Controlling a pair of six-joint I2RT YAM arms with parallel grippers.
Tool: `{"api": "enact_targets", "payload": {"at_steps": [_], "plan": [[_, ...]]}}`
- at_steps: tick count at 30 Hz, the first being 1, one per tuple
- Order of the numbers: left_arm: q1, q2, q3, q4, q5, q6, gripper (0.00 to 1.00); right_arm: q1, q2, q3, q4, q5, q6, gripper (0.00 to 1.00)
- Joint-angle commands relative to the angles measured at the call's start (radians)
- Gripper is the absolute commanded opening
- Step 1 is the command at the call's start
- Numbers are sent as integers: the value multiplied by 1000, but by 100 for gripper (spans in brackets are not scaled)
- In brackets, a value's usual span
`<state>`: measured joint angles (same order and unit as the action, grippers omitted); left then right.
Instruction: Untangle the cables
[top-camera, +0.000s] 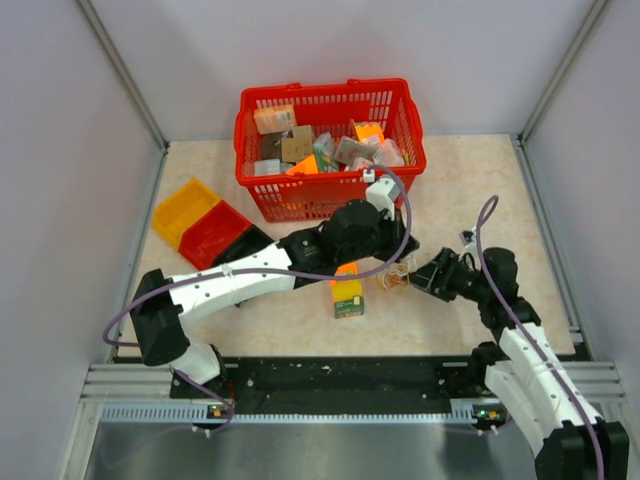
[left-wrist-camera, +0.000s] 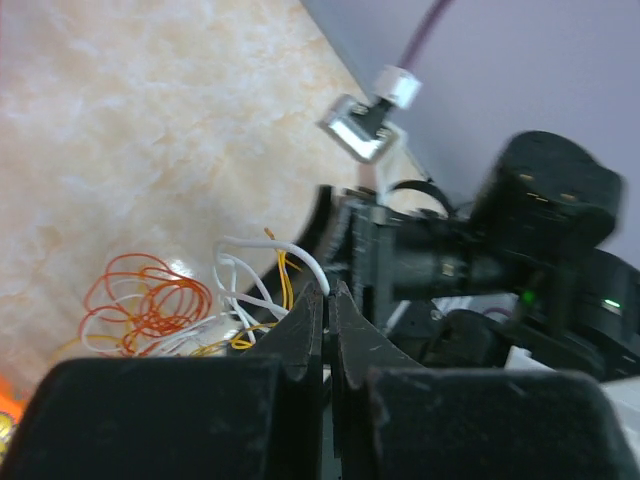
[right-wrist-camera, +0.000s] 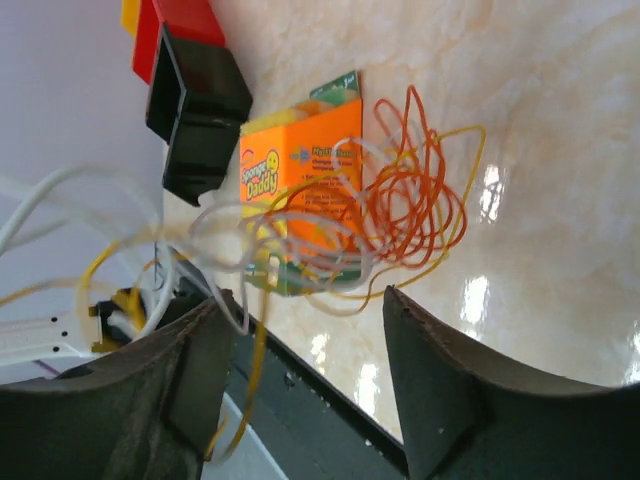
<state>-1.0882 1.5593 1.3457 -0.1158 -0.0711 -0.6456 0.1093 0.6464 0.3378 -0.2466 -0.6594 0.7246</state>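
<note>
Tangled cables (right-wrist-camera: 415, 195) at centre of right wrist view: orange, yellow and white loops hanging from left gripper, partly in front of Sponge Daddy box (right-wrist-camera: 300, 170). White strand pinched at tips of left gripper (left-wrist-camera: 326, 300), fingers pressed together (rest of tangle lower left there). Fingers of right gripper (right-wrist-camera: 305, 330) spread wide, blurred strands crossing one. Overhead, red basket (top-camera: 300, 197) upper centre.

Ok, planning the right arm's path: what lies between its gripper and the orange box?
The cables, seen in the right wrist view: loops hang between the right gripper and the orange box.
</note>
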Motion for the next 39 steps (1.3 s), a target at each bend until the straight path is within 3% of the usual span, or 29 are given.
{"api": "enact_targets", "payload": {"at_steps": [1,3,5,7,10,18,23,26,30,35,39], "plan": [[-6,-42,101,28,146,-19,0,4,148,-20,357,-5,96,55],[-6,-51,144,16,189,-9,0,4,226,-10,311,131,111,32],[-7,-65,197,-10,223,12,0,-3,309,6,248,281,134,0],[-7,-85,266,-57,244,49,0,-22,386,30,153,406,154,0],[-9,-117,409,-172,223,112,0,-92,449,38,93,471,164,0],[-7,-151,662,-278,88,219,0,-149,391,156,-26,621,0,3],[-4,-123,797,-350,11,264,0,-145,418,234,-50,534,-126,23],[-3,-140,839,-373,-27,303,0,-143,418,225,-5,385,-188,32],[4,-159,929,-490,-192,389,0,-87,394,199,50,267,-260,49],[68,-160,1027,-709,-374,431,0,-46,398,193,36,239,-280,49],[279,-200,879,-887,-268,314,0,-48,349,179,33,231,-275,49]]}}
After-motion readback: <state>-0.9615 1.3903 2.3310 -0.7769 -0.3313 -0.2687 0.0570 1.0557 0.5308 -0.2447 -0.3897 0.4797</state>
